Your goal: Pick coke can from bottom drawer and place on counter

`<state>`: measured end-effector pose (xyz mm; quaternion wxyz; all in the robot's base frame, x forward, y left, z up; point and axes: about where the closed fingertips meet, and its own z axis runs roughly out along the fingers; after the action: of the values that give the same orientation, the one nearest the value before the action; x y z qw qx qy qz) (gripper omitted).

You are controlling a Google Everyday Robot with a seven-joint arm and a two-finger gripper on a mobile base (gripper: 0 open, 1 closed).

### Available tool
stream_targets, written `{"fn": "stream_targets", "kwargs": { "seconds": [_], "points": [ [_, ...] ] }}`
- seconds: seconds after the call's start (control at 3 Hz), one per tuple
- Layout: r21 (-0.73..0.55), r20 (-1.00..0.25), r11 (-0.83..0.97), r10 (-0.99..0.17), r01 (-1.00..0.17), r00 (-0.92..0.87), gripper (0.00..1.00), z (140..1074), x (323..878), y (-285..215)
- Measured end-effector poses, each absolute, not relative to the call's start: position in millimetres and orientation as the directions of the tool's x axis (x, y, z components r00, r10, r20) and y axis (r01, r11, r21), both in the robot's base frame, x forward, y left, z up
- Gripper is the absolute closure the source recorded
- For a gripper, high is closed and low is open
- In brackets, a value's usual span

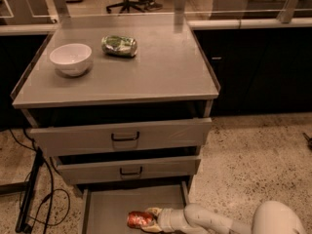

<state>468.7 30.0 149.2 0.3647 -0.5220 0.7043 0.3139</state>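
The coke can [138, 220] is held on its side in my gripper, just off the floor of the open bottom drawer [109, 201], near the front. My gripper [152, 218] reaches in from the right, at the can's right end, its fingers around that end. The white arm runs off to the lower right. The counter [161, 65] is the grey cabinet top above, with a raised rim.
A white bowl [71, 59] and a green can [119, 46] lying on its side sit on the counter's back left. Two upper drawers [124, 135] stick out slightly above the bottom one. Black cables [34, 194] trail on the speckled floor at left.
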Motion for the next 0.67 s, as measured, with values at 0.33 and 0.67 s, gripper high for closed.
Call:
{"fn": "stream_targets", "kwargs": {
  "seconds": [0.33, 0.67],
  "points": [
    [-0.021, -0.852, 0.267, -0.509, -0.963, -0.123, 1.00, 192, 459, 17],
    [-0.107, -0.846, 0.263, -0.531, -0.959, -0.051, 1.00, 244, 451, 4]
  ]
}}
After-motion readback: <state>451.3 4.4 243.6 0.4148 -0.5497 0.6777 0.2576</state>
